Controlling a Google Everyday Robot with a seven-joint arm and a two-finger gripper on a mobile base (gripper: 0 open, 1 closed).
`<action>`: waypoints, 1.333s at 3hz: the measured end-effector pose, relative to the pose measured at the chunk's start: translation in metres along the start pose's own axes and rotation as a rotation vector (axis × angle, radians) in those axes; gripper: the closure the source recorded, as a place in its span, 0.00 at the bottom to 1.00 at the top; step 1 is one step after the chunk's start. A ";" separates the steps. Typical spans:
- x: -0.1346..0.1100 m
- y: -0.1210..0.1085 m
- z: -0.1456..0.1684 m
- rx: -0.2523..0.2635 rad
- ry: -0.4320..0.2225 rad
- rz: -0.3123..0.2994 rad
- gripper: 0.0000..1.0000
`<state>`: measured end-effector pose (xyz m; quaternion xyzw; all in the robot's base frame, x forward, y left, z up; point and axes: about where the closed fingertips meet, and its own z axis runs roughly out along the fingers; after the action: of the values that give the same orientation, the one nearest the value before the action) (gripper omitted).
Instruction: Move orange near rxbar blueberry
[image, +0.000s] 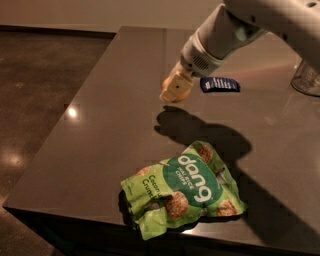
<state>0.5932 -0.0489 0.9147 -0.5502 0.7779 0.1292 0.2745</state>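
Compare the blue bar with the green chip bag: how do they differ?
The blue bar is small; the green chip bag is far larger. The bar lies flat and smooth; the bag is crumpled. The bar sits far back, beside the gripper, which holds the orange above the table; the bag sits at the near edge. Both lie on the table, apart from the gripper.

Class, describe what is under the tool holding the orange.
Under the tool, which grips the orange above the table near the bar, only its shadow shows. The tool covers most of the orange.
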 end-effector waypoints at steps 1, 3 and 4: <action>0.000 -0.002 -0.002 0.004 -0.002 0.001 1.00; 0.009 -0.023 -0.006 0.084 0.015 0.069 1.00; 0.018 -0.044 -0.011 0.128 0.007 0.125 1.00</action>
<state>0.6264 -0.0839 0.9178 -0.4823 0.8184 0.0940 0.2978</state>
